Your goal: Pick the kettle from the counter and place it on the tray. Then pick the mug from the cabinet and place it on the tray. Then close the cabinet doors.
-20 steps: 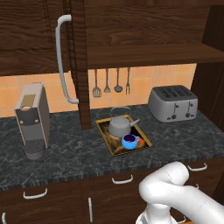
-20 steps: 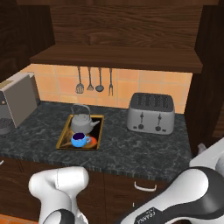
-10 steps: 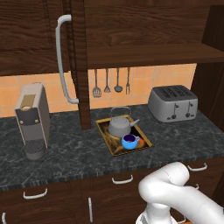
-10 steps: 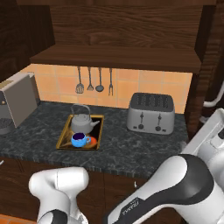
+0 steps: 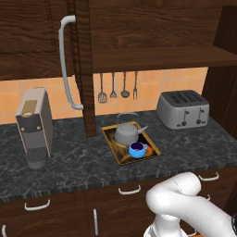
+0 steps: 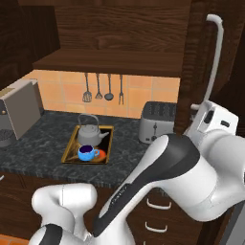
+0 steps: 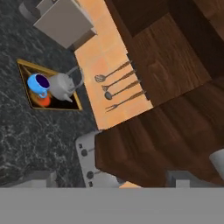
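Flat, even rendered light, no visible source; orange tile backsplash [image 5: 41, 92] reads brightest, the dark cabinet [image 5: 152, 28] wood goes dim and loses grain in its upper corners. Soft shadow under the plank shelf, no glare, only a mild sheen on the toaster [image 5: 183, 109]. Everything sharp, no motion blur or edge distortion; hand view rolled hard, slightly coarser texture.

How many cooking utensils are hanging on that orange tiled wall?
4, in one row under the shelf above the tray: a slotted spatula, then a small flared spatula, a ladle and a fork rightmost.

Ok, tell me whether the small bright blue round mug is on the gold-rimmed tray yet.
On it. The small bright blue round mug sits upright inside the gold-rimmed tray, in front of the squat grey metal kettle.
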Controlling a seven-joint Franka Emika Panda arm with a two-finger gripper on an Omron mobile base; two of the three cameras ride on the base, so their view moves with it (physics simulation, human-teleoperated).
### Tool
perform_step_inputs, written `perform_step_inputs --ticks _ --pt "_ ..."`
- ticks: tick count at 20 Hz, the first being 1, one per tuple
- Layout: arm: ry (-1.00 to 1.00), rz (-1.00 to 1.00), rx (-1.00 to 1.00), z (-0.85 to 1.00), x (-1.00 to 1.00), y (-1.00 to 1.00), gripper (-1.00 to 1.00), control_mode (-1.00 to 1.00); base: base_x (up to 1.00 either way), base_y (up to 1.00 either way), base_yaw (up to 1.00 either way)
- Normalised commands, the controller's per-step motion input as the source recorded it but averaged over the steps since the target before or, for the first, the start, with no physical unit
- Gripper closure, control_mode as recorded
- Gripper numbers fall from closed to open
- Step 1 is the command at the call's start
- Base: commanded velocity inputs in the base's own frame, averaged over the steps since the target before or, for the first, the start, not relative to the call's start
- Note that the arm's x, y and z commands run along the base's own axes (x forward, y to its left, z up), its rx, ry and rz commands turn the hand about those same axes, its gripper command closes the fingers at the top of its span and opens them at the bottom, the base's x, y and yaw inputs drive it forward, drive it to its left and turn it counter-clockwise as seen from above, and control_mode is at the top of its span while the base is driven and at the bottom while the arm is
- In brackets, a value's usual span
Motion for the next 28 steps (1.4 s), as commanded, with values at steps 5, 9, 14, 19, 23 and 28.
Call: perform_step_inputs --ticks 5,9,14,19,23,28 --pt "0.15 0.09 -0.08 0.09 0.64 0.43 -1.00 -1.00 0.00 0.00 0.00" --pt "0.08 0.09 -0.01 0.03 0.78 0.41 -1.00 -1.00 0.00 0.00 0.00" --pt "0.06 0.09 0.00 0.01 0.89 0.41 -1.00 -1.00 0.00 0.00 0.00" --pt "0.06 0.08 0.00 0.06 0.94 0.33 -1.00 -1.00 0.00 0.00 0.00" --pt "0.06 0.08 0.00 0.08 0.98 0.30 -1.00 -1.00 0.00 0.00 0.00" --pt "0.08 0.09 0.00 0.01 1.00 0.36 -1.00 -1.00 0.00 0.00 0.00"
